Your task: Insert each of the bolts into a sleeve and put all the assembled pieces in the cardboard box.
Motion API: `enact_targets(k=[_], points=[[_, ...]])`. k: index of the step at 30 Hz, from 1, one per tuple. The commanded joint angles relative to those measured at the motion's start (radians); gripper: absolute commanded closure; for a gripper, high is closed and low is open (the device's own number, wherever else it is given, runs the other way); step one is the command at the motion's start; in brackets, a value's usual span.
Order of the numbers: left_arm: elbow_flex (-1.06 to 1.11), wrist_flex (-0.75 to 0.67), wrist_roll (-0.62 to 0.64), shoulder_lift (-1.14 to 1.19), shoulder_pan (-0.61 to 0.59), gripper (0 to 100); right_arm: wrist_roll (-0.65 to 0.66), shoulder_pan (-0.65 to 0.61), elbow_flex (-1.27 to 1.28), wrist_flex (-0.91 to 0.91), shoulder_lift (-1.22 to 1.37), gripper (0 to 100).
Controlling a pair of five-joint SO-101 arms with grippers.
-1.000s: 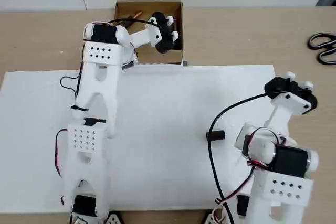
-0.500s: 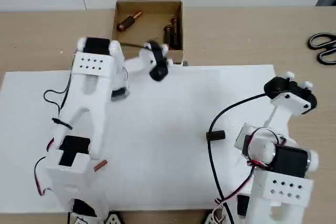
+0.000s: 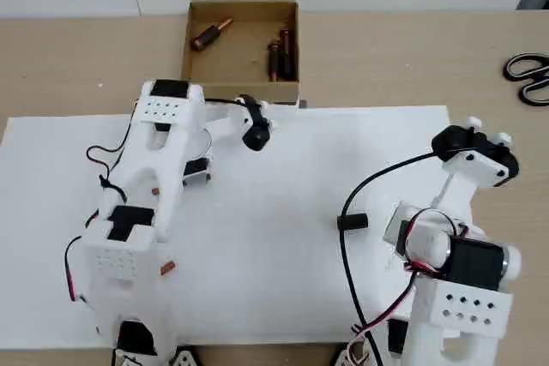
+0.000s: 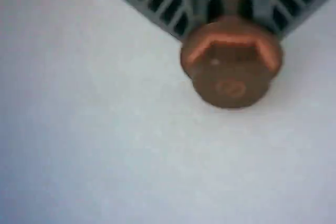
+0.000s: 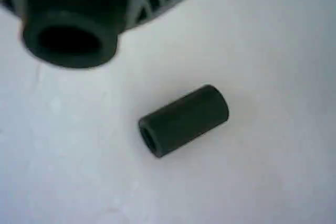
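Note:
My left gripper (image 3: pixel 255 130) hangs over the far left part of the white paper, a little way in front of the cardboard box (image 3: pixel 243 6). It is shut on a copper bolt (image 4: pixel 231 66), whose hex head faces the left wrist camera close above the paper. My right gripper (image 3: pixel 476 153) stands at the right side, shut on a black sleeve (image 5: pixel 68 38). A second black sleeve (image 3: pixel 352 221) (image 5: pixel 184 120) lies on its side on the paper. Three assembled pieces (image 3: pixel 276 56) lie in the box. Another copper bolt (image 3: pixel 167 267) lies by the left arm.
The white paper sheet (image 3: pixel 283 297) covers most of the wooden table. Black scissors (image 3: pixel 527 75) lie at the far right edge. A black cable (image 3: pixel 345 272) loops over the paper beside the right arm.
My left arm has drawn back out of the cardboard box and folded toward its base, so its gripper is over the paper. The right arm has not moved.

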Motion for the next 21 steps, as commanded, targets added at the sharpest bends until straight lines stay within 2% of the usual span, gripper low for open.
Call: enact_targets(k=[1, 5, 11, 13, 15, 19, 21], points=[[-0.051, -0.018, -0.009, 0.046, -0.008, 98, 0.009, -0.002, -0.009, -0.018, -0.013, 99.5], [-0.056, -0.018, -0.008, 0.068, -0.02, 92, 0.009, -0.002, -0.009, -0.018, -0.013, 99.5], [-0.056, -0.021, -0.008, 0.074, -0.031, 91, 0.009, -0.002, -0.009, -0.018, -0.013, 99.5], [-0.056, -0.021, -0.008, 0.074, -0.031, 93, 0.009, -0.002, -0.009, -0.018, -0.013, 99.5], [-0.056, -0.02, -0.008, 0.074, -0.028, 99, 0.009, -0.002, -0.009, -0.018, -0.013, 99.5], [-0.064, 0.012, -0.008, 0.064, -0.025, 100, 0.009, -0.002, -0.009, -0.018, -0.013, 99.5], [-0.113, 0.075, -0.008, 0.064, -0.021, 100, 0.009, -0.004, -0.011, -0.018, -0.013, 99.5]])
